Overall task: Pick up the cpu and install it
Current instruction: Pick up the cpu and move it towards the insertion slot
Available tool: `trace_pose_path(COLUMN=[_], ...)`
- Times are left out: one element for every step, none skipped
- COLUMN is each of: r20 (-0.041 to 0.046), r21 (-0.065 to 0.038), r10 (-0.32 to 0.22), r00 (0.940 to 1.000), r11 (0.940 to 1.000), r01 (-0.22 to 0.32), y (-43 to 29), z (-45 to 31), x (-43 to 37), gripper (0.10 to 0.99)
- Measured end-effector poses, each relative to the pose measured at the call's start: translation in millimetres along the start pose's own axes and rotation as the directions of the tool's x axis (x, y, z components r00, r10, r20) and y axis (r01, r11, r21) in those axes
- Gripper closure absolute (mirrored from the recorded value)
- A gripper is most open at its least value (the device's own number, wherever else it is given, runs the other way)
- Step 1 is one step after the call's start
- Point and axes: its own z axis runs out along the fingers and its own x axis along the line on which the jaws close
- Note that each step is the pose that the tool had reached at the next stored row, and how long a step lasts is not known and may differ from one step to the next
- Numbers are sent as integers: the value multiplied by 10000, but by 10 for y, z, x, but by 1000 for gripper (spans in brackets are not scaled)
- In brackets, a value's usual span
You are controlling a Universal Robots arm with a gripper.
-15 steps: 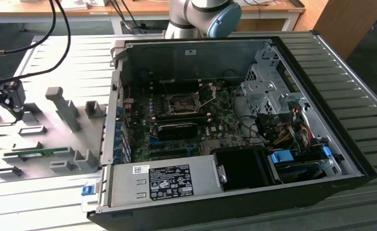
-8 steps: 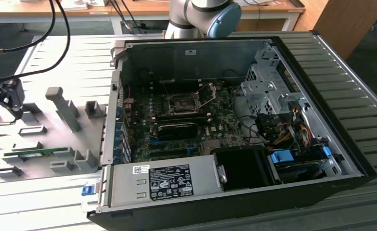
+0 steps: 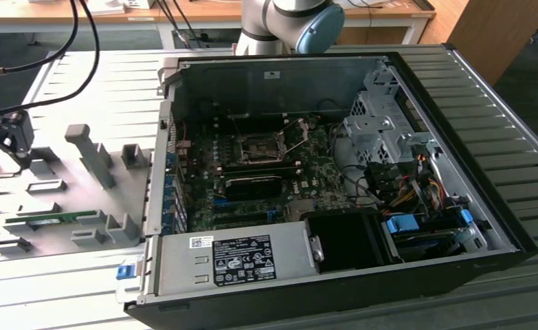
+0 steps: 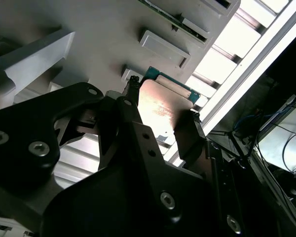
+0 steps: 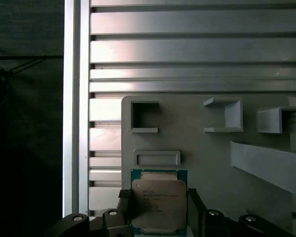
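Square cpu (image 5: 158,202), silvery-grey top, teal-green rim

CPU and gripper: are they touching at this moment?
Yes. In the first wrist view the gripper sits against both sides of the CPU, holding it.

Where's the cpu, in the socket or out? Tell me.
Out. In the first wrist view the cpu is at the gripper over the grey tray, outside the case holding the socket.
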Motion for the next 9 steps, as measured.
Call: trace_pose_path(r20=[0,1,1,0,0,0,0,0,1], r21=[0,0,0,0,0,0,0,0,0], r10=[0,0,0,0,0,0,0,0,0], r00=[10000,10000,10000,10000,10000,10000,10000,10000,10000], r11=[10000,10000,10000,10000,10000,10000,10000,10000,10000], r01=[0,0,0,0,0,0,0,0,0], y=[0,0,0,1,1,1,1,1,1], z=[-4,-7,-10,-14,-18,-21,-25,-28,-31], x=[0,0,0,0,1,1,1,1,1], gripper=[549,549,549,549,549,549,549,549,549])
